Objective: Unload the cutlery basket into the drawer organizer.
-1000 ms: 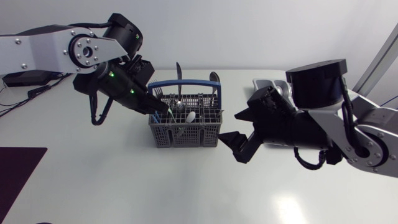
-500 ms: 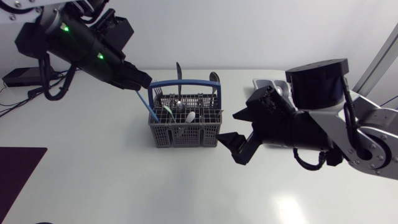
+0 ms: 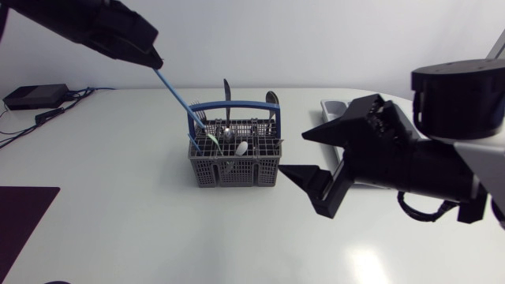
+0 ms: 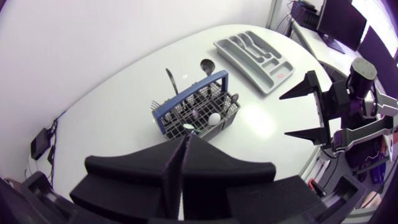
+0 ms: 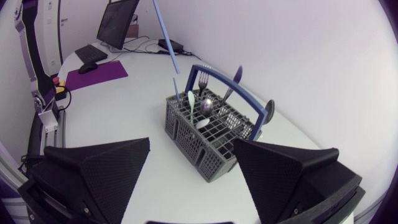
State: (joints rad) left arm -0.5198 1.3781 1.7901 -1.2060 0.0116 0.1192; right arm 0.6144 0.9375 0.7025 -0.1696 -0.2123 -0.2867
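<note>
A grey cutlery basket (image 3: 235,162) with a blue handle stands mid-table, holding forks, spoons and a knife. High above its left side, my left gripper (image 3: 150,58) is shut on a thin blue stick (image 3: 173,95). The stick slants down toward the basket's left corner, its lower end clear above the rim. In the right wrist view the blue stick (image 5: 165,36) hangs above the basket (image 5: 211,130). My right gripper (image 3: 317,158) is open and empty, just right of the basket. The grey drawer organizer (image 4: 255,53) lies to the right of the basket, partly hidden behind my right arm in the head view.
A purple mat (image 3: 22,214) lies at the table's left edge. A small black box (image 3: 31,96) with cables sits at the far left. In the left wrist view my right gripper (image 4: 306,112) shows beside the basket (image 4: 196,112).
My left gripper has risen up and to the left, drawing the blue stick up out of the basket. My right arm has lifted and come closer, fingers still spread.
</note>
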